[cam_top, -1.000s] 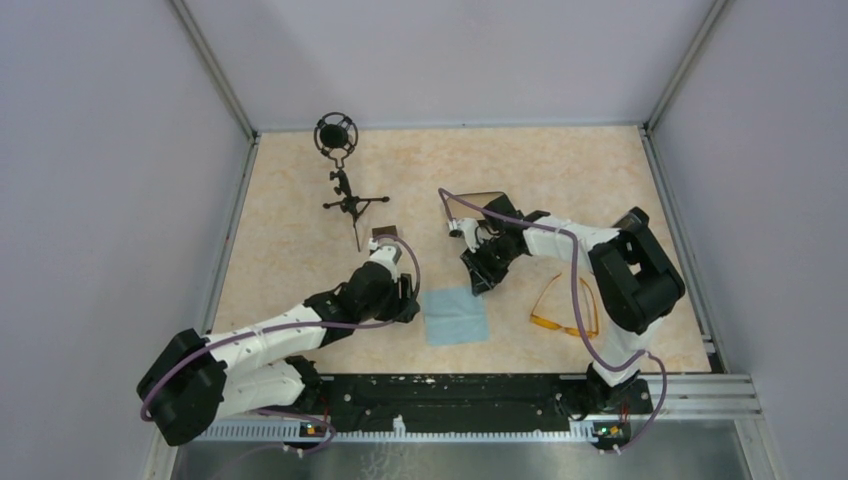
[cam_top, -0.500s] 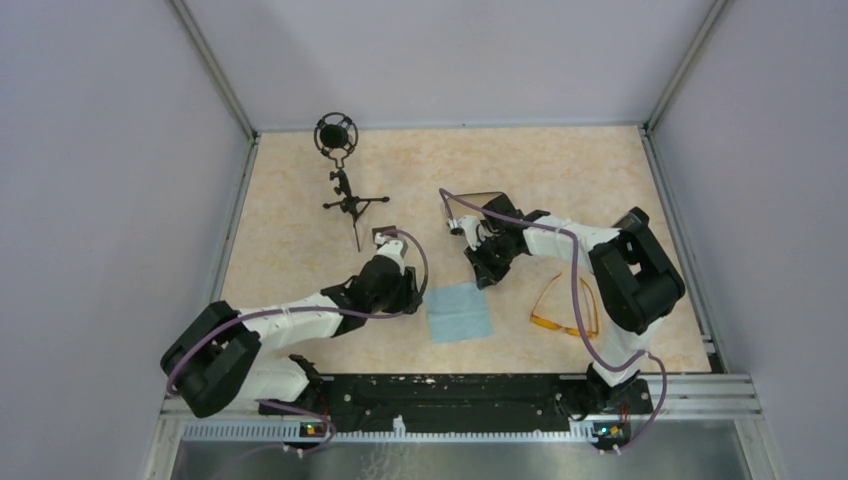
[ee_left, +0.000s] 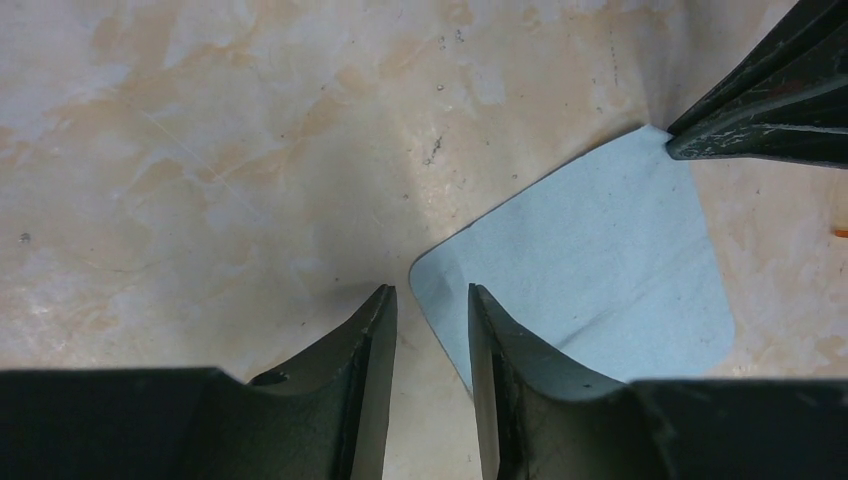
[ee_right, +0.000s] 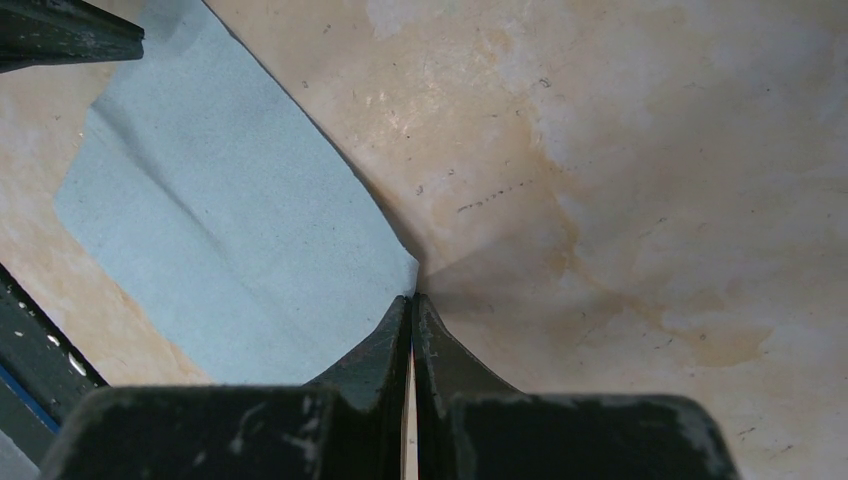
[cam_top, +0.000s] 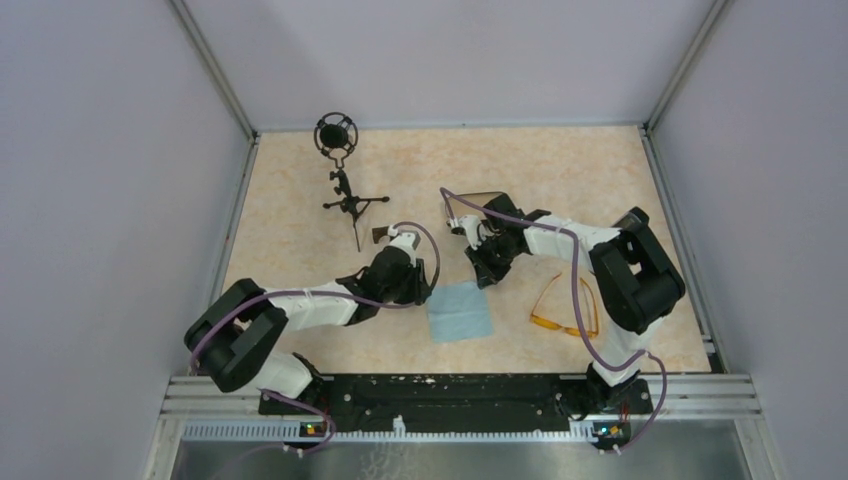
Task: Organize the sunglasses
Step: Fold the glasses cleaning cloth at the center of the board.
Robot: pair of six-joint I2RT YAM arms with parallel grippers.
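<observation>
Working a light blue cloth (cam_top: 459, 312) at mid-table, the left gripper (ee_left: 432, 310) stands with jaws slightly parted astride the cloth's far-left corner, while the right gripper (ee_right: 412, 300), jaws clenched, appears to pinch its far-right corner. The sunglasses (cam_top: 560, 325) lie untouched on the table just right of the cloth, so stowing them looks wholly undone. The black case (cam_top: 478, 203), farther back, is largely hidden behind the right arm.
</observation>
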